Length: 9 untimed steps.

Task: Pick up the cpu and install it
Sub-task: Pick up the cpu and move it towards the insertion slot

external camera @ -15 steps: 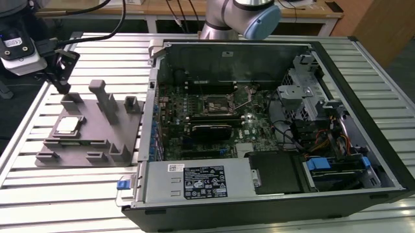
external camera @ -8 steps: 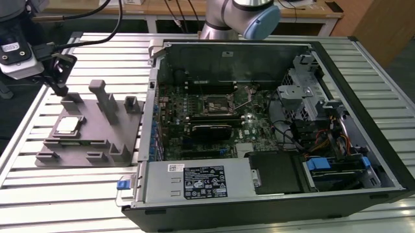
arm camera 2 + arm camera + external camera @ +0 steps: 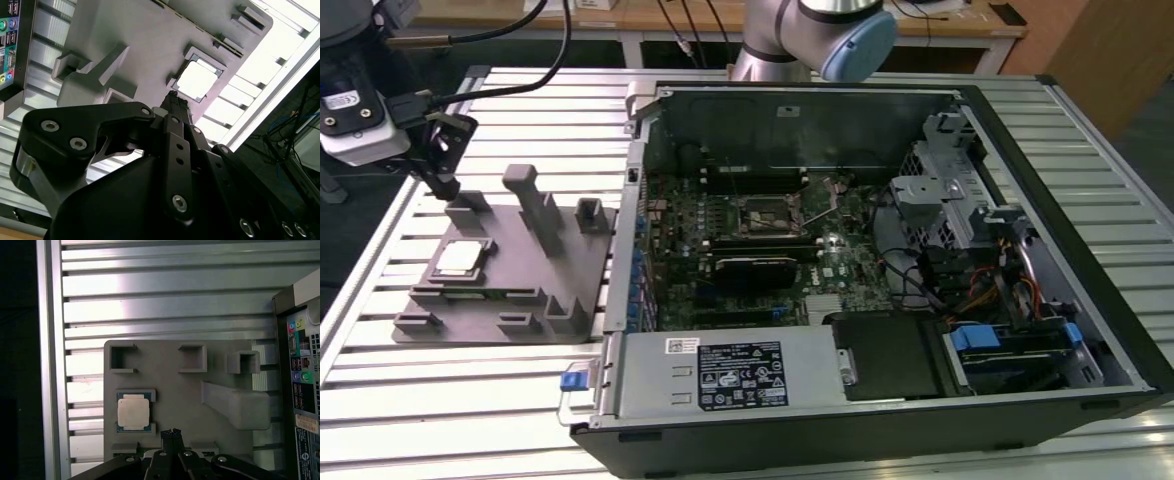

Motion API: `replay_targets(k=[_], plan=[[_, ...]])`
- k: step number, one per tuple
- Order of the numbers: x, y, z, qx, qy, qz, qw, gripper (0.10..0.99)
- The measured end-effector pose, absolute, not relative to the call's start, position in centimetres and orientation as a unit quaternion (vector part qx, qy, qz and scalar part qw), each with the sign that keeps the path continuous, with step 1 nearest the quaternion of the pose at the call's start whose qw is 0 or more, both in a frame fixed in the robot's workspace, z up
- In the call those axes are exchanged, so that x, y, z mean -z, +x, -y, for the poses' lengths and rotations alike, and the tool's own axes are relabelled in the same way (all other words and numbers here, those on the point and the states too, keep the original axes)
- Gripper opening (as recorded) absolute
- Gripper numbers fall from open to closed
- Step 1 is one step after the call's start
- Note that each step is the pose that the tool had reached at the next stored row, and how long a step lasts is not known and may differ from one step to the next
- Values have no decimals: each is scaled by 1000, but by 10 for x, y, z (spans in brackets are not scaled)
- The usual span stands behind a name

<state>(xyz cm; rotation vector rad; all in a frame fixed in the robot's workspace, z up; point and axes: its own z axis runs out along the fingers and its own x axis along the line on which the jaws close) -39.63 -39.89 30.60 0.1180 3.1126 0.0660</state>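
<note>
Hand (image 3: 447, 186) hangs above the far end of the grey fixture (image 3: 507, 285), at the exterior view's left. Its fingers are pinched narrow with nothing between them. Cpu (image 3: 458, 260) lies flat in a fixture recess, just on the near side of the hand, untouched. The exterior view takes in the open computer case (image 3: 854, 250) to the right on the slatted desk (image 3: 400, 400), with its socket (image 3: 767, 213) uncovered. First wrist view: cpu (image 3: 133, 411) sits beside the fingertips (image 3: 169, 434), apart from them. Second wrist view: cpu (image 3: 196, 80) glares white just past the hand (image 3: 175, 96).
</note>
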Motion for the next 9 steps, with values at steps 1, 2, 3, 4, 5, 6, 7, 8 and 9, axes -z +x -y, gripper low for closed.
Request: replay_targets(k=[1, 2, 3, 4, 5, 6, 7, 8, 9], plan=[[-306, -396, 399, -21, 38, -999, 13, 106], [-306, -396, 399, -21, 38, -999, 13, 106], [-306, -396, 399, -21, 38, -999, 13, 106], [-306, -396, 399, -21, 38, -999, 13, 106], [-306, -396, 399, -21, 38, -999, 13, 106], [-305, -397, 399, -21, 38, -999, 13, 106], [-305, -397, 399, -21, 38, -999, 13, 106], [-304, -398, 399, -21, 38, -999, 13, 106], [-303, -399, 399, -21, 38, -999, 13, 106]])
